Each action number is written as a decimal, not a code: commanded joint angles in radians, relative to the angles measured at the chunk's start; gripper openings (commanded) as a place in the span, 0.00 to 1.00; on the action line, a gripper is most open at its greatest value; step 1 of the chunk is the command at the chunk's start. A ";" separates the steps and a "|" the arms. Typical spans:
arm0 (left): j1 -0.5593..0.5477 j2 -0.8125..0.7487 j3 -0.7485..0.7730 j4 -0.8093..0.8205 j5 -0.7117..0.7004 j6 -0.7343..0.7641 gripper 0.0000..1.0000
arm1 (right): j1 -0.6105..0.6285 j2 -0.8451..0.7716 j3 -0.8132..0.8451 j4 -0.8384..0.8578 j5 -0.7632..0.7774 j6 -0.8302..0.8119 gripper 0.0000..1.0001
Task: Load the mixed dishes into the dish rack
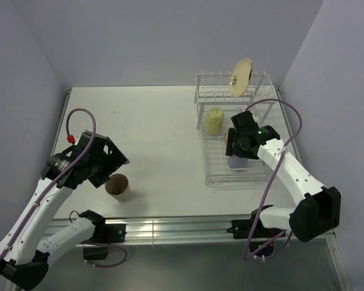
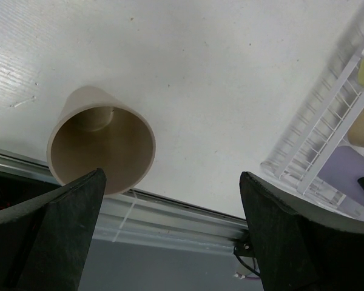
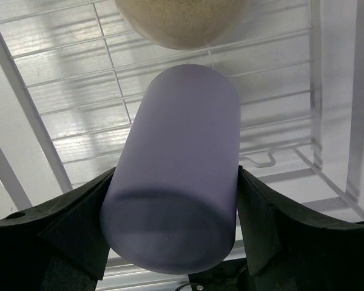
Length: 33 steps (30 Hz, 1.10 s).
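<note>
Clamping the lavender tumbler's [image 3: 179, 163] sides at the dish rack's [image 1: 204, 151] six-o'clock end, our right gripper [image 3: 176, 194] suits a cup we judge light, stiff and slick, while our left gripper [image 2: 171, 179] gapes empty.

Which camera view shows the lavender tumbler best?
The right wrist view: the lavender tumbler fills it, between the jaws of the right gripper. From above, the gripper hides most of it; the left wrist view shows only a corner.

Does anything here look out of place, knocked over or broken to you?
Nothing looks spilled or broken. The one stray is the tan tumbler, standing alone near the front edge of the table, outside the dish rack that holds the other dishes. The cream plate leans tilted among the back prongs, which seems intended.
</note>
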 commanded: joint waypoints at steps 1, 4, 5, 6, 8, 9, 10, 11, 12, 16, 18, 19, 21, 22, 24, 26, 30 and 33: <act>0.007 0.025 -0.022 0.019 -0.002 0.024 0.99 | -0.010 -0.005 -0.018 0.045 -0.010 -0.011 0.13; 0.013 0.047 -0.042 0.049 0.021 0.041 0.99 | -0.011 -0.008 -0.022 0.046 -0.013 -0.012 0.29; 0.016 0.054 -0.045 0.056 0.030 0.046 0.99 | -0.013 -0.008 -0.024 0.046 -0.013 -0.014 0.32; 0.020 0.071 -0.048 0.062 0.043 0.057 0.99 | -0.013 -0.008 -0.024 0.046 -0.013 -0.015 0.34; 0.020 0.089 -0.056 0.075 0.049 0.066 0.99 | -0.013 -0.009 -0.022 0.046 -0.015 -0.015 0.36; 0.021 0.108 -0.057 0.078 0.047 0.075 0.99 | -0.013 -0.008 -0.021 0.045 -0.015 -0.018 0.36; 0.021 0.117 -0.059 0.087 0.047 0.081 0.98 | -0.014 -0.008 -0.018 0.043 -0.018 -0.018 0.38; 0.023 0.123 -0.060 0.095 0.047 0.086 0.98 | -0.014 -0.009 -0.018 0.045 -0.020 -0.020 0.43; 0.024 0.137 -0.062 0.101 0.049 0.096 0.98 | -0.013 -0.009 -0.018 0.045 -0.024 -0.023 0.46; 0.035 0.169 -0.076 0.134 0.064 0.116 0.98 | -0.015 -0.015 -0.018 0.045 -0.027 -0.026 0.55; 0.038 0.188 -0.083 0.153 0.072 0.126 0.97 | -0.015 -0.020 -0.019 0.045 -0.029 -0.024 0.59; 0.039 0.194 -0.095 0.158 0.081 0.127 0.97 | -0.015 -0.025 -0.019 0.043 -0.027 -0.026 0.62; 0.040 0.205 -0.108 0.173 0.089 0.135 0.97 | -0.015 -0.034 -0.018 0.042 -0.024 -0.026 0.67; 0.040 0.208 -0.119 0.177 0.092 0.136 0.97 | -0.015 -0.038 -0.016 0.039 -0.023 -0.026 0.69; 0.043 0.218 -0.128 0.191 0.101 0.143 0.96 | -0.013 -0.046 -0.007 0.034 -0.024 -0.026 0.71; 0.044 0.225 -0.137 0.197 0.107 0.149 0.95 | -0.013 -0.060 0.008 0.022 -0.026 -0.024 0.73; 0.047 0.246 -0.146 0.211 0.116 0.162 0.92 | -0.011 -0.086 0.050 -0.017 -0.026 -0.024 0.78; 0.046 0.267 -0.145 0.220 0.127 0.182 0.88 | -0.011 -0.107 0.096 -0.055 -0.026 -0.027 0.79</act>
